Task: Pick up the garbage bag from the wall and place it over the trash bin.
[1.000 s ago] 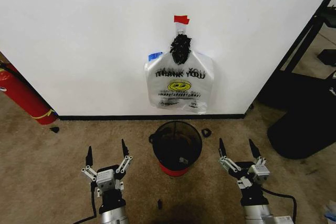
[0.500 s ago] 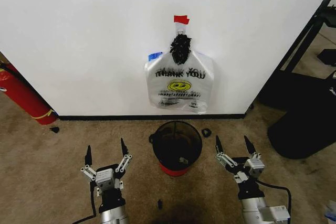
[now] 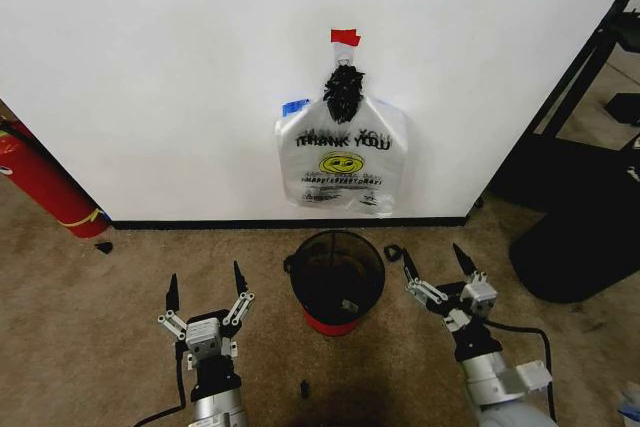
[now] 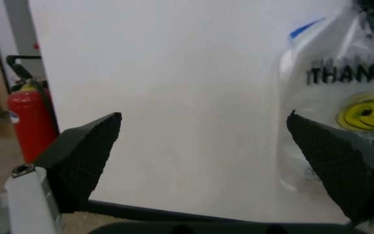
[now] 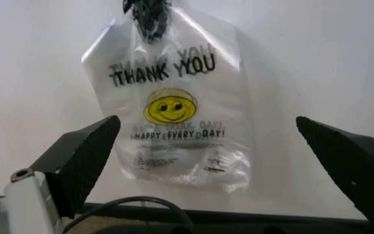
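Head view: right gripper (image 3: 436, 259) high over the carpet (image 3: 90, 327), just beside the trash bin (image 3: 338, 280) on its right, fingers spread wide, holding nothing and touching nothing, tips tilted toward the wall (image 3: 160, 77). Left gripper (image 3: 205, 285) on the bin's other side, a little farther from it, likewise spread wide and empty, tips pointing up toward the wall.

Garbage bag (image 3: 342, 160) hanging flat against the wall above the bin, bunched dark at its top under a strip of red tape (image 3: 345, 37), a bit of blue tape (image 3: 295, 106) at its upper left corner. "THANK YOU" lettering and yellow smiley facing out. Well apart from both grippers, farther forward, roughly between them and closer to the right one's line.

Trash bin standing upright on the carpet near the baseboard, black mesh with red base, some small debris inside, directly below the bag.

Right wrist view: bag (image 5: 174, 102) centred between the two wide-parted black fingertips (image 5: 83, 156), well beyond them, no contact.

Left wrist view: fingertips (image 4: 83, 156) equally wide apart, bag (image 4: 343, 107) off toward one side past the far finger, red fire extinguisher (image 4: 31, 122) at the opposite side against the wall
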Robot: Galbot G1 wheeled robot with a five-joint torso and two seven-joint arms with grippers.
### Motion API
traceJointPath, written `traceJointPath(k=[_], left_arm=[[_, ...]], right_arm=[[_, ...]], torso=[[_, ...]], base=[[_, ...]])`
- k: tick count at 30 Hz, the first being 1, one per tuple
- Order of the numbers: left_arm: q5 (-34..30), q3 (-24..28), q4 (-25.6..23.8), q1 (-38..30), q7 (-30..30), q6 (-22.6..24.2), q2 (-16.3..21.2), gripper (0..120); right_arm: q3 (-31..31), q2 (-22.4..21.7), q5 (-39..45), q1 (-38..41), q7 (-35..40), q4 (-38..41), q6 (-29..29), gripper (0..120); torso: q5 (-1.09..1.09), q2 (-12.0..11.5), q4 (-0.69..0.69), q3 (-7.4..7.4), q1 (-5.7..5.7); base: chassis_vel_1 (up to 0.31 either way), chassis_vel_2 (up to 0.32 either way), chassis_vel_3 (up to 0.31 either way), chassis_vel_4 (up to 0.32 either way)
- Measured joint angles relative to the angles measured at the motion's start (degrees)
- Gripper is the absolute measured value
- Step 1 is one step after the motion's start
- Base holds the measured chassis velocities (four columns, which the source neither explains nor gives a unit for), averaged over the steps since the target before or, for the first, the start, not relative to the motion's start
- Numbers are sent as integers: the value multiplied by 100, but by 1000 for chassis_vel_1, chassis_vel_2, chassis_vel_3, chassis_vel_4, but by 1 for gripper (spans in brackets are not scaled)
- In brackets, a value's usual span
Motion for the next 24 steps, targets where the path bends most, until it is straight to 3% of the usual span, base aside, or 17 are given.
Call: traceJointPath(k=[4, 10, 24], left_arm=[[-38, -30, 25, -10, 97, -50, 71, 100], [-291, -306, 258, -211, 364, -219, 699, 100], [-601, -534, 380, -502, 463, -186, 928, 100]], right_arm=[[-16, -50, 69, 79, -35, -38, -22, 100], [-140, -161, 140, 373, -185, -220, -55, 100], [-450, -300, 912, 1069, -513, -619, -278, 100]], torso=[[-2, 0, 0, 0, 0], [-1, 0, 0, 0, 0], [2, 0, 1, 0, 0]], base=[[0, 0, 0, 0], [0, 0, 0, 0], [0, 0, 0, 0]])
